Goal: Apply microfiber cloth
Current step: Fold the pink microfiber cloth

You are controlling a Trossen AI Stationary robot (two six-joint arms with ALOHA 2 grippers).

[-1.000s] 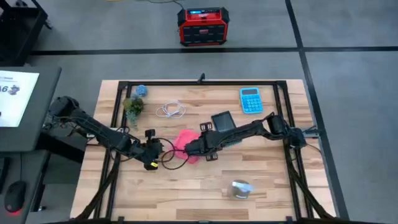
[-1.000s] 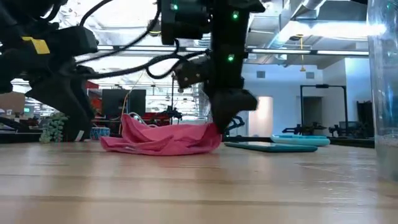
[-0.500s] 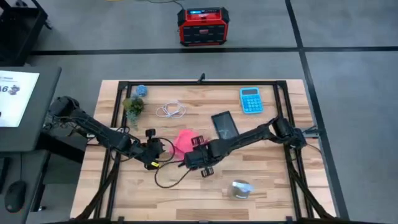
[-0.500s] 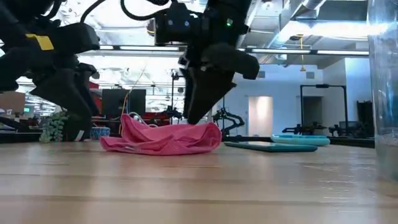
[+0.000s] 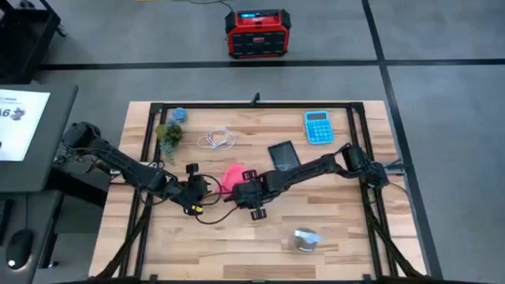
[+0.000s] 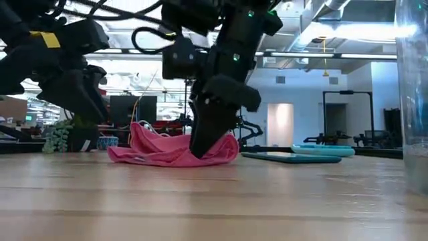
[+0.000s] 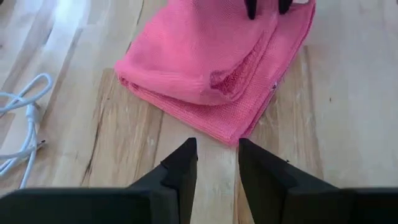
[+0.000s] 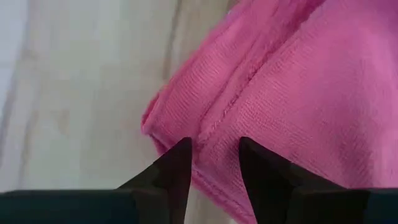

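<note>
Right gripper down at the near edge of the microfiber cloth, fingers slightly apart with the cloth's folded hem showing between and just beyond the tips, nothing clamped. Cloth lies bunched mid-table, just beside the dark phone. Left gripper hovering above the wood on the cloth's other side, fingers narrowly parted, tips just short of its corner.

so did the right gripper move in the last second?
Yes. The right gripper slid left, away from the phone, to the pink cloth's near edge.
</note>
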